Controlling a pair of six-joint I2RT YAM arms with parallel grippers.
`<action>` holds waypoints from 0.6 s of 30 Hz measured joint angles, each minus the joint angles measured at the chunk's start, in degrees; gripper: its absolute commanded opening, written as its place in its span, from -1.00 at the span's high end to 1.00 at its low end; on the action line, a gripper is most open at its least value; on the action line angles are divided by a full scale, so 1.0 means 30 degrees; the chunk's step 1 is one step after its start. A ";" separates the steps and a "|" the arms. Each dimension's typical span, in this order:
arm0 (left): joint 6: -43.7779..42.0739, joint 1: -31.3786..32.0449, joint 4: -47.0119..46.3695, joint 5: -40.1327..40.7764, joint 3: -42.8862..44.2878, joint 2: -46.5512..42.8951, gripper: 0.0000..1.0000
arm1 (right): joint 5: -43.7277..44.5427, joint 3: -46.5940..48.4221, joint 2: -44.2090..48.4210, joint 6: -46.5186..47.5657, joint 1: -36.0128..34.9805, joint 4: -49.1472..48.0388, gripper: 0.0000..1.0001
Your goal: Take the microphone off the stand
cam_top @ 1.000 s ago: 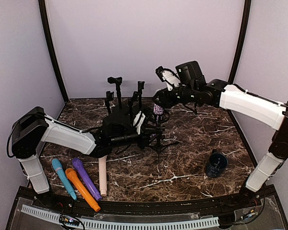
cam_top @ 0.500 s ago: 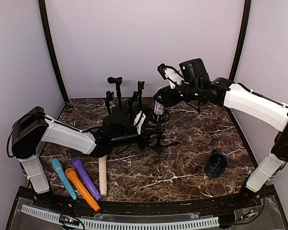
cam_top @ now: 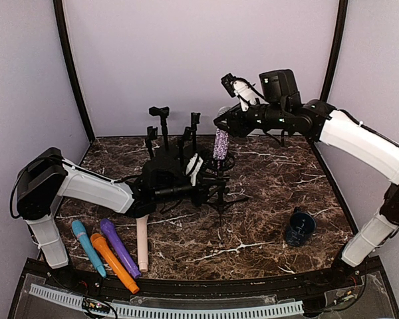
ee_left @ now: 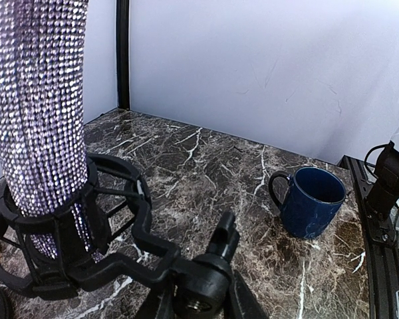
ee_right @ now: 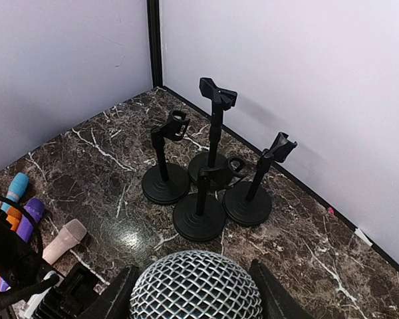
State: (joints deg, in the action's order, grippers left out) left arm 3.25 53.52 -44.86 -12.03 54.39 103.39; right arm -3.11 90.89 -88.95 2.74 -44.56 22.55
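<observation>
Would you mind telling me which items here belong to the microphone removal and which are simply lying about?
In the job: sparkly microphone, its stand, right hand gripping the microphone, left hand holding the stand.
Lying about: blue mug, four empty stands, four loose microphones.

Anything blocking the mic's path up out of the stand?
Nothing visible above it. The right gripper holds the rhinestone microphone by its head. Only the mic's lower end sits inside the shock-mount ring, with open air overhead, so a straight lift should clear it.
</observation>
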 measured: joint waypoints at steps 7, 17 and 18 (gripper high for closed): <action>-0.0007 0.0000 0.0189 0.0000 0.0131 0.0022 1.00 | -0.0182 0.0000 0.0714 0.0175 0.0095 0.0087 0.64; 0.0007 0.0000 0.0474 0.0066 0.0372 0.0131 0.97 | -0.0619 0.0408 0.2186 0.0481 0.0197 -0.0430 0.64; 0.0015 0.0007 0.0532 0.0095 0.0401 0.0160 0.94 | -0.0838 0.0459 0.2455 0.0415 0.0197 -0.0699 0.64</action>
State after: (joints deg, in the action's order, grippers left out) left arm 3.29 53.54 -43.27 -11.75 55.59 103.88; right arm -5.63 92.27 -81.58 3.99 -43.97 20.45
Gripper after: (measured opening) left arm 0.244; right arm 0.511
